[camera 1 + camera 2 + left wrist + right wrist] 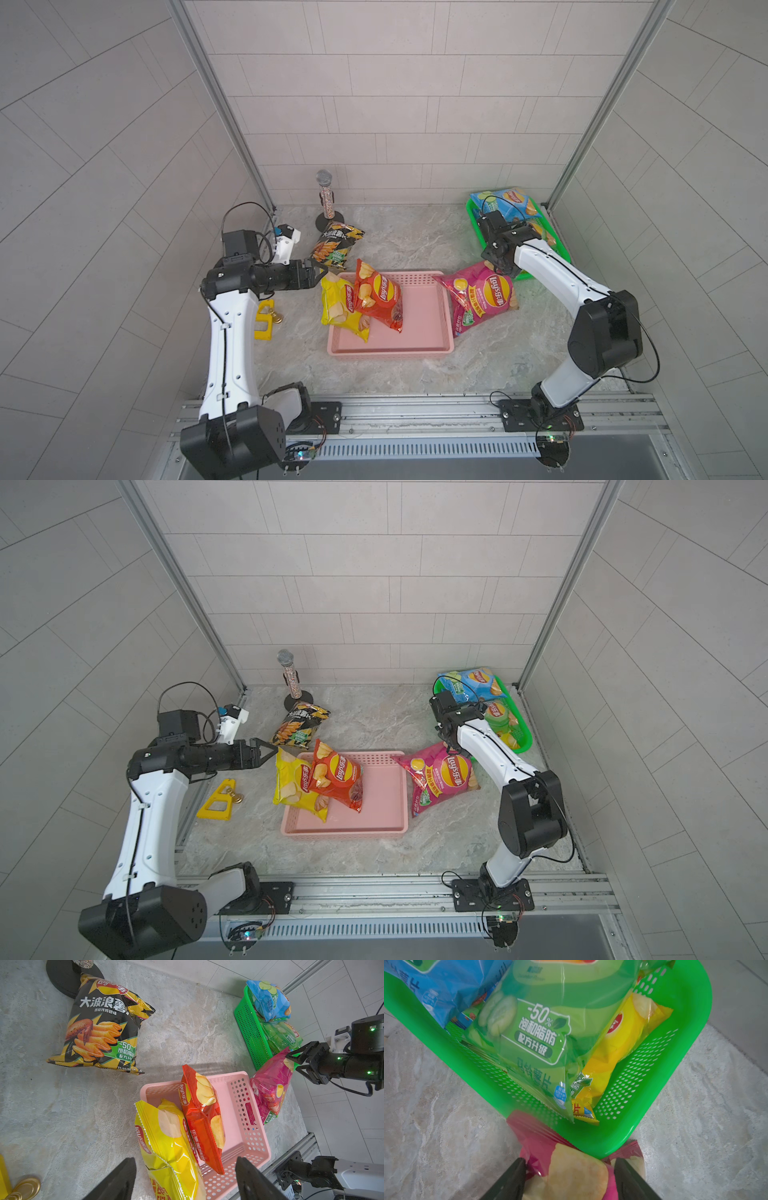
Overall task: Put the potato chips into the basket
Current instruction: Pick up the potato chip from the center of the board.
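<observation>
The step in hand looks like the pickup of the magenta bag (484, 301). It lies on the desk (415, 245) between the pink basket (419, 324) in the middle and the green basket (693, 1012) in the far right corner, with its lower part against the pink basket's right wall and its top end touching the green one's near corner. The right gripper (570, 1162) has its fingers on either side of that top end, apart with the bag between them, and I cannot tell whether they are clamped on it. To do this well, the fingers should bite the flat sealed strip or just below it, not the puffy belly, which would probably bulge and slip out. The lift should then go straight up until the hanging bag clears the rim before it moves across. The foil is glossy and taut with air, printed with crisps, and likely light but slippery. The left gripper (323, 277) hovers with its fingers apart and holding nothing at the pink basket's far left corner. There a yellow bag (338, 305) and a red bag (380, 297) lean over the rim, only partly inside. A black bag (334, 245) lies loose toward the far edge. The green basket holds a blue bag (505, 201), a green bag (542, 1028) and another yellow one (623, 1043)
</observation>
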Motion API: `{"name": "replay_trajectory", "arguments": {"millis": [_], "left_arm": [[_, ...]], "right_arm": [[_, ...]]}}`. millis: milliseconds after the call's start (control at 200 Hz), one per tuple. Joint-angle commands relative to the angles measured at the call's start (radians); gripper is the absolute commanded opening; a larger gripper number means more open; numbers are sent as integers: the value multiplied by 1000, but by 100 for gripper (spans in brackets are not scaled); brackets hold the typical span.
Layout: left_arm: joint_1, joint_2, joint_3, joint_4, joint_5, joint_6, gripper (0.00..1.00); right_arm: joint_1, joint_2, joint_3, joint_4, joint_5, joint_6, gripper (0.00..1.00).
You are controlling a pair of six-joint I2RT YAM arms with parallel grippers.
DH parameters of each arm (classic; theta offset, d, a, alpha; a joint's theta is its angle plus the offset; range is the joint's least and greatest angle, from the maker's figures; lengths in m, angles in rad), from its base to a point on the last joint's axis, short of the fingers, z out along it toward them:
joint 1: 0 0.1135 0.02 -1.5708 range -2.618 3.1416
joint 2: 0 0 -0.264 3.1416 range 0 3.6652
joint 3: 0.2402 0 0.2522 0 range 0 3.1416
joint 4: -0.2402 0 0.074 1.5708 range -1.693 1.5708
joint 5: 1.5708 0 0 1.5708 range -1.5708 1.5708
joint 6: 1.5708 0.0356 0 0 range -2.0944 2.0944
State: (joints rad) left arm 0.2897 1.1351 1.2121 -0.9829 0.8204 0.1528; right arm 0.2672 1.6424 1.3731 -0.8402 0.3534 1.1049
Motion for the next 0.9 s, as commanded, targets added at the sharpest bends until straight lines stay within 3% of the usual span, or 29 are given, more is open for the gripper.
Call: {"name": "replay_trajectory", "arguments": {"millis": [0,170,255,450,610,891], "left_arm": [[-4,-12,-11,13,-4,-3,82],[-3,-14,-12,13,-6,-4,82],[-3,-16,-12,13,-8,-4,82],[-3,-16,-10,13,-7,-6,82],[-4,-16,-9,13,-6,-7,82],[-4,-18,-15,13,-6,-6,82]], "right_arm": [[-5,17,-9,22,-38,-9,64],[-8,10,-23,48,-24,-23,50],[-14,3,-42,59,-28,-19,35],[-31,-6,-77,74,-38,-17,34],[-34,-29,-86,97,-52,-48,0],[-33,-210,-147,165,-130,-127,0]]}}
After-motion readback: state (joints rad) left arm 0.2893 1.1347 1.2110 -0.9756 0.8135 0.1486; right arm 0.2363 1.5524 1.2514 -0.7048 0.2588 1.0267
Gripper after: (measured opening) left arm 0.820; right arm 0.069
